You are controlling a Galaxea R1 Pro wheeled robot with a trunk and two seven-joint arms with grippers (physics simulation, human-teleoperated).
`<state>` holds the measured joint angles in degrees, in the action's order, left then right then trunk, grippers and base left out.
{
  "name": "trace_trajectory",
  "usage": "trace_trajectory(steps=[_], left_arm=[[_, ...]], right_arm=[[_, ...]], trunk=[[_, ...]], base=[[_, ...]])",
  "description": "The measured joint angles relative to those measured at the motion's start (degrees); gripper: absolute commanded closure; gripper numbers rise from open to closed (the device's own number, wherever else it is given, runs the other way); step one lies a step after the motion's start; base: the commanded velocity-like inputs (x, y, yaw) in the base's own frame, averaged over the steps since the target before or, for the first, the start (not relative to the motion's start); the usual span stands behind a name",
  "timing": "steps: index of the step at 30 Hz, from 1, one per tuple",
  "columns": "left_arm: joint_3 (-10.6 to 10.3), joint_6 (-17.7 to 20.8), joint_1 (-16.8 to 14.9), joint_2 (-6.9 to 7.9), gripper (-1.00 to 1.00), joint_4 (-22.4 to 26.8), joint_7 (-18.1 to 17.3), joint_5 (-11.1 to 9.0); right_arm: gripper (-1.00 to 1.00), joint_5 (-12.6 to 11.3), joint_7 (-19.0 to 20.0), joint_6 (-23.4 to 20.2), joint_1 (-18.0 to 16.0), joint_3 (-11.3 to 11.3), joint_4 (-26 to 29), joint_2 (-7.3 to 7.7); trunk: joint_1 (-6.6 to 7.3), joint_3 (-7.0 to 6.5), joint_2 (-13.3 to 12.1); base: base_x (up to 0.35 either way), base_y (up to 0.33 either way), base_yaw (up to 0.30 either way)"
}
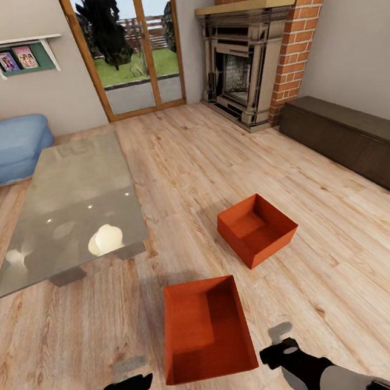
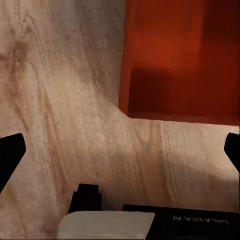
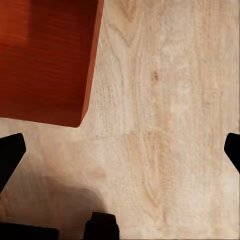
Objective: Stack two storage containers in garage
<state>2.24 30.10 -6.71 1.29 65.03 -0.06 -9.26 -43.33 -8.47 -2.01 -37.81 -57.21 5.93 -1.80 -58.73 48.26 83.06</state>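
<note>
Black fingers of the left gripper (image 1: 130, 386) and right gripper (image 1: 278, 352) are spread wide and hold nothing, one hovering over the plank floor (image 1: 49, 347) on each side of the near container (image 1: 205, 331). It lies between them, long axis pointing away from the robot, about equally near both. Beyond it, towards the fireplace (image 1: 238, 74), sits the far container (image 1: 257, 229), turned askew.

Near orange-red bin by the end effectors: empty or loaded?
Empty. The near orange-red rectangular bin sits upright on the light wood plank floor, its bare inner base showing in the head view.
</note>
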Motion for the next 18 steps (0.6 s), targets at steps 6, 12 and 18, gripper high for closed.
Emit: trace_trajectory(steps=[6, 12, 18], left_arm=[[-0.19, 2.08, -12.93, -2.87, -1.0, -8.25, 1.74, 0.37], [-0.19, -0.39, -24.12, -4.16, -1.0, -18.43, 2.31, 0.79], [-0.22, -2.48, -25.61, -4.64, -1.0, -20.34, 2.29, 0.76]], right_arm=[[-1.0, -0.08, -6.1, -0.02, -6.1, 1.98, 0.07, -2.15], [-1.0, -0.15, -8.16, 0.15, -10.13, 4.58, 0.15, -3.35], [-1.0, -0.33, -8.64, 0.6, -10.45, 4.9, 0.58, -3.98]], trunk=[[0.0, 0.0, 0.0], [0.0, 0.02, 0.0], [0.0, 0.02, 0.0]], base=[[0.0, 0.0, 0.0], [0.0, 0.0, 0.0], [0.0, 0.0, 0.0]])
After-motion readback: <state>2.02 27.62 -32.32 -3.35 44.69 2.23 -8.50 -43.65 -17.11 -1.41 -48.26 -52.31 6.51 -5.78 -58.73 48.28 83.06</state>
